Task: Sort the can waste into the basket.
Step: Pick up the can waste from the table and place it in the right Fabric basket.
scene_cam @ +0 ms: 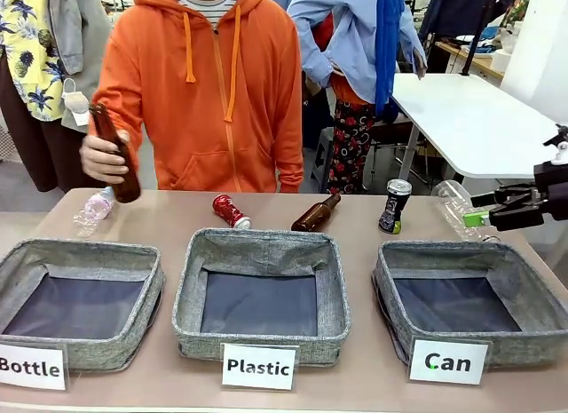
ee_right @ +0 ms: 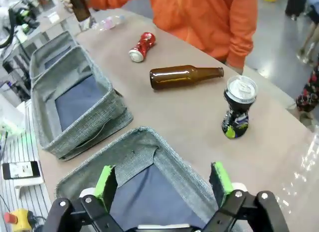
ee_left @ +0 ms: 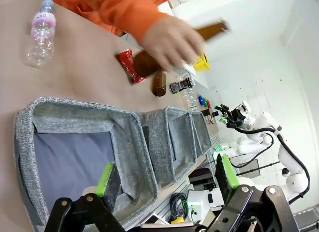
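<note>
A crushed red can [scene_cam: 231, 210] lies on its side at the far middle of the table, also in the right wrist view [ee_right: 141, 46] and the left wrist view [ee_left: 127, 65]. A dark crushed can [scene_cam: 394, 206] stands upright farther right [ee_right: 238, 112]. The grey "Can" basket [scene_cam: 461, 253] sits at the front right with nothing in it. My right gripper [scene_cam: 477, 210] is open beside its far right corner; its wrist view looks over the basket's rim [ee_right: 139, 142] through open fingers [ee_right: 163, 182]. My left gripper [ee_left: 167, 174] is open off to the left of the "Bottle" basket [ee_left: 75, 117].
The person's hand holds a brown bottle [scene_cam: 115, 155] upright over the far left. Another brown bottle [scene_cam: 315, 216] lies between the cans. Clear plastic bottles lie at the far left [scene_cam: 93, 210] and far right [scene_cam: 457, 209]. The "Plastic" basket [scene_cam: 262, 244] stands in the middle.
</note>
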{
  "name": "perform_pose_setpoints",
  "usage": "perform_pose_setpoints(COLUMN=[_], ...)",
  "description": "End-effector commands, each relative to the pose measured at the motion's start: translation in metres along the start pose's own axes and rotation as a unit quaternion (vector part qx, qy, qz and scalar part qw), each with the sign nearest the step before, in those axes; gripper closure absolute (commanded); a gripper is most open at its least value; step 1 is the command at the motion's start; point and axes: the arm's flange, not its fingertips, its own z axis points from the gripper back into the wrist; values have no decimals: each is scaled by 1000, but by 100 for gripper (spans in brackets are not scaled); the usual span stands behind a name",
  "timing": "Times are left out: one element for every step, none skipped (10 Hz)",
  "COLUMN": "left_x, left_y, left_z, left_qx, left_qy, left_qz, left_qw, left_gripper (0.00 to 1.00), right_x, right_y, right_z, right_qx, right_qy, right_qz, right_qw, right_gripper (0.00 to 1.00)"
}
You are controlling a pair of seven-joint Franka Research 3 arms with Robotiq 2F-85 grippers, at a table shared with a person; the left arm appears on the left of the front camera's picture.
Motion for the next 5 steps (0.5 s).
perform_pose_setpoints(left_x=[2, -2, -7, -9, -18], left_y=[-38, -51, -53, -53, -52], left_z=[43, 80, 104, 120, 139], left_qx=[-76, -113, -139, -155, -166], left_qy=[-17, -28, -31, -37, -27], left_qz=[14, 4, 6, 3, 11], left_qw=[997, 993, 990, 987, 986], left_gripper=[0, 0, 0, 0, 0], right_x=[3, -4, -13, -16, -20], right_y=[-57, -85, -111, -126, -139], right_z=[-16, -27, -38, -47, -57], right_qx=[-8, 11, 19, 8, 38], right_qy=[-18, -32, -43, -57, -70], right_qz=[82, 94, 92, 94, 122], right_qw=[996, 995, 995, 994, 989], right_gripper=[0, 0, 0, 0, 0])
